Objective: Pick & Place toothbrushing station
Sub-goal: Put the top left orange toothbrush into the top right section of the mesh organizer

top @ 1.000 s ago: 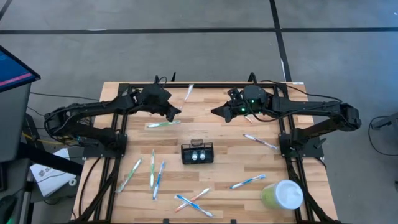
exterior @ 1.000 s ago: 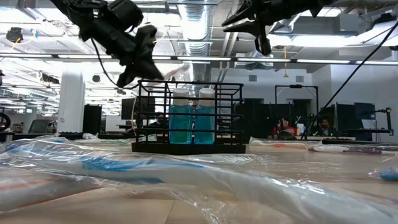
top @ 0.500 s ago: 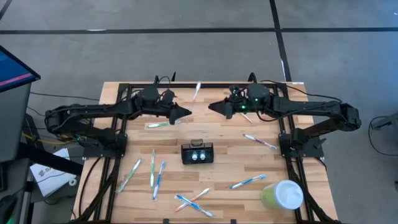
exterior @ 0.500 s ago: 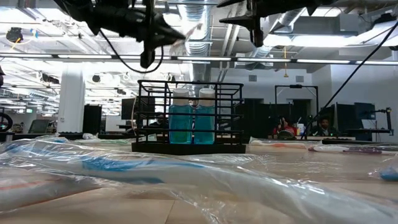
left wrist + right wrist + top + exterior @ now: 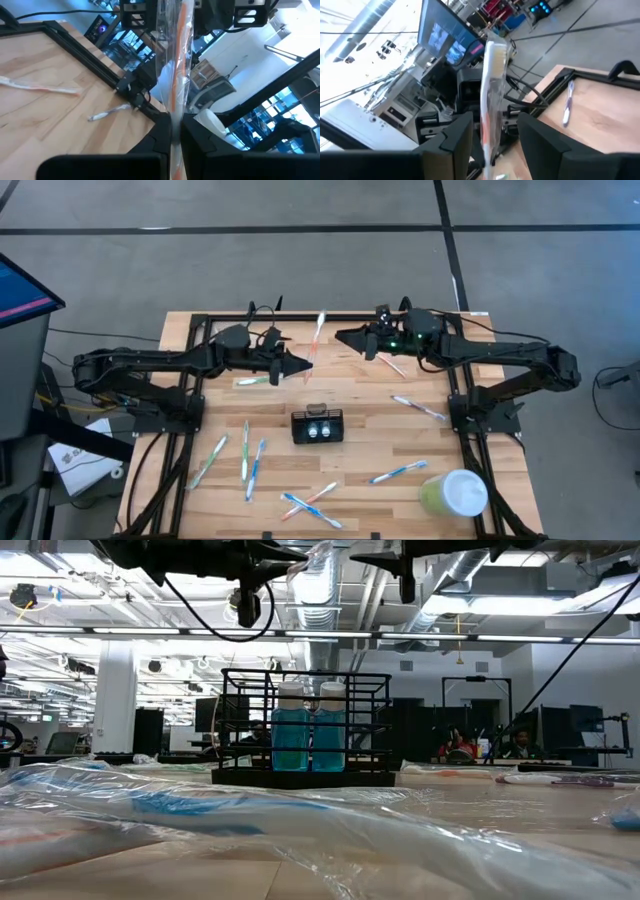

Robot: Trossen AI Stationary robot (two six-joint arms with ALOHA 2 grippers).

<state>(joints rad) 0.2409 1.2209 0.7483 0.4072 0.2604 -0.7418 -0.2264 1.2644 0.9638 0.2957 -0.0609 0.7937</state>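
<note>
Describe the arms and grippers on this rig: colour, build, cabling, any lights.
Both arms are black, slim and jointed, with loose black cables running along them. The left gripper and right gripper each end in two tapered dark fingers. A green light glows at the right wrist. No visible lettering.

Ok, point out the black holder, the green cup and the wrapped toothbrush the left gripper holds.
black holder (image 5: 317,425), high view, on its slotted top
green cup (image 5: 434,498), high view, on its green side wall
wrapped toothbrush (image 5: 318,332), high view, mid-handle
left gripper (image 5: 303,364), high view, at its fingertips
</note>
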